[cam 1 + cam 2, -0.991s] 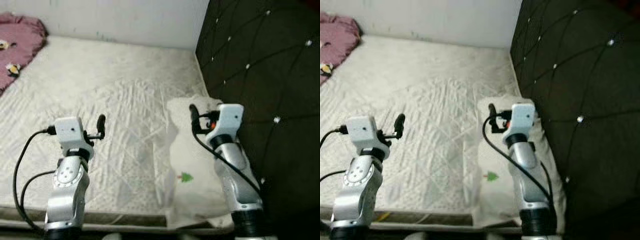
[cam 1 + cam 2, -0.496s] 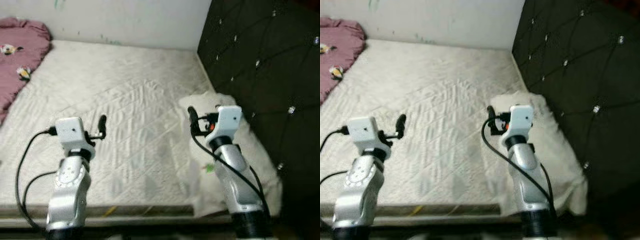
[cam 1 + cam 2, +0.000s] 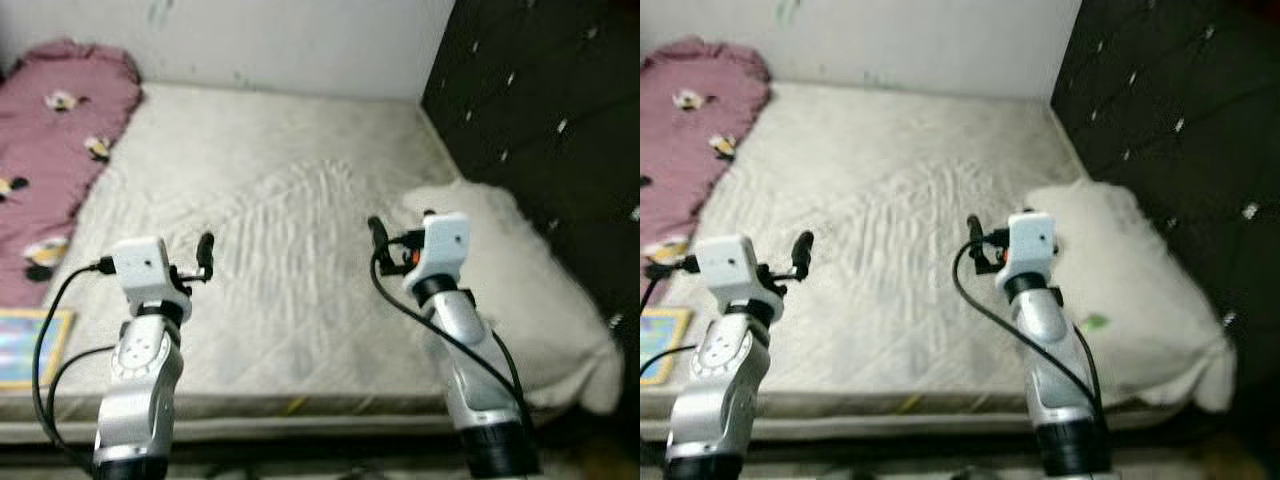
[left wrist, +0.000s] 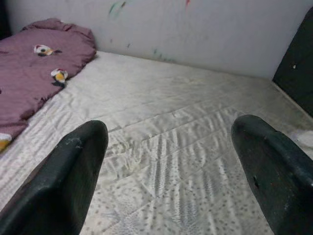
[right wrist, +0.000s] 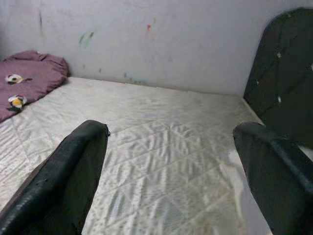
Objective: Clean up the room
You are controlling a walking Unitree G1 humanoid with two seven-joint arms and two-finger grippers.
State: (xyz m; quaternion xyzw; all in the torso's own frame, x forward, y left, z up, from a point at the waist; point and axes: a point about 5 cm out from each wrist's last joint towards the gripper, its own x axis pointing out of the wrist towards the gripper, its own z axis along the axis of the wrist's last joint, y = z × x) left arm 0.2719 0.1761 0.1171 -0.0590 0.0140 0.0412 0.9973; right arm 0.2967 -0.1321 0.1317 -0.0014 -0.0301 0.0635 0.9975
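A bare quilted mattress (image 3: pixel 270 230) spans the scene, with a dark tufted headboard (image 3: pixel 540 110) on the right. A pink blanket (image 3: pixel 50 150) lies along the mattress's far left edge, well apart from both grippers. A white pillow (image 3: pixel 520 280) lies by the headboard, just right of the right gripper (image 3: pixel 378 235). The left gripper (image 3: pixel 204 250) and the right one are raised over the mattress's near edge, fingers spread, holding nothing. The head view shows a colourful book (image 3: pixel 25 345) at the left edge.

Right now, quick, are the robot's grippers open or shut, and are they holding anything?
Left gripper: open, holding nothing, above the mattress.
Right gripper: open, holding nothing, next to the white pillow.
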